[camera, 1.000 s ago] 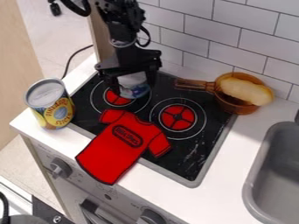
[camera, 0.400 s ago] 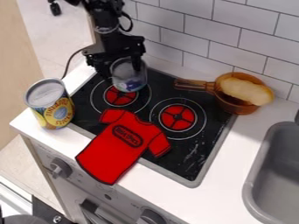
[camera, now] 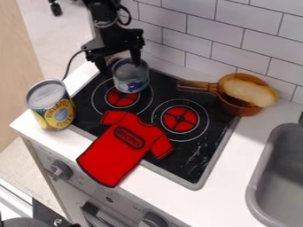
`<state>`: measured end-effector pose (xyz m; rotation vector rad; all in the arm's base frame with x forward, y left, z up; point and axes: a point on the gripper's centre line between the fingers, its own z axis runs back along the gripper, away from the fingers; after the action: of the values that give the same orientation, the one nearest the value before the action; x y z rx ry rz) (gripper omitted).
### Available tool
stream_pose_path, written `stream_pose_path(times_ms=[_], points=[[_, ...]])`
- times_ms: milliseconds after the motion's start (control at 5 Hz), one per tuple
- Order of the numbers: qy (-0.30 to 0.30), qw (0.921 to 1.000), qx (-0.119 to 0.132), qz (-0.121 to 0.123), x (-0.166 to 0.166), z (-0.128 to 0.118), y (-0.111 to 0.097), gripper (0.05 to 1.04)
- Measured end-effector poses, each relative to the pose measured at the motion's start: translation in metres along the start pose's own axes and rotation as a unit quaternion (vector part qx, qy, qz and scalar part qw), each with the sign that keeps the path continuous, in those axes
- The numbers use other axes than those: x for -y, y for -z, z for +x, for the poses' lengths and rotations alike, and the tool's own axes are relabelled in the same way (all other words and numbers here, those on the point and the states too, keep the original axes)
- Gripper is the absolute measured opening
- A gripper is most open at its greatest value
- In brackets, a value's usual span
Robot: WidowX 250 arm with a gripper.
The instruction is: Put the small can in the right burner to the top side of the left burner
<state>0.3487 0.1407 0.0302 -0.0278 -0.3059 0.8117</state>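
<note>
"Hanging at the back of the black stovetop, upper left: black two-finger claw. Arm cut off by the top edge. State?"

"Spread. Fingers stand apart, one left of the small silver can with the blue-and-white label, the other over its far rim. Contact with the metal: can't tell."

"Position of that can?"

"Upright, top side of the left burner. It hides the upper part of the red centre and some of the ring. Its back is out of sight."

"Right burner?"

"Red centre in plain view. A red shirt-shaped piece lies just beside its ring, running over the stovetop's front edge onto the white counter."

"Far right corner?"

"Amber pan, handle pointing left. Pale oblong piece in it, covering much of the inside."

"Edges?"

"Large yellow-labelled can on the counter, left of the stovetop. Grey sink cut off at right. Dark shapes in the lower left corner, cropped, hard to make out."
</note>
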Motion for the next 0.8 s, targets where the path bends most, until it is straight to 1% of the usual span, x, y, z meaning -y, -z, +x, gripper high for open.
stream_pose_path(times_ms=[200,400,600,800], points=[[0.001,0.9997,-0.009,-0.022,-0.002,-0.003,-0.024,0.999],[0.005,0.9992,-0.028,-0.028,-0.001,-0.010,-0.036,1.000],[0.050,0.9969,-0.058,-0.019,-0.002,-0.033,-0.042,1.000],[0.162,0.9794,-0.115,-0.036,0.011,-0.076,-0.051,1.000]])
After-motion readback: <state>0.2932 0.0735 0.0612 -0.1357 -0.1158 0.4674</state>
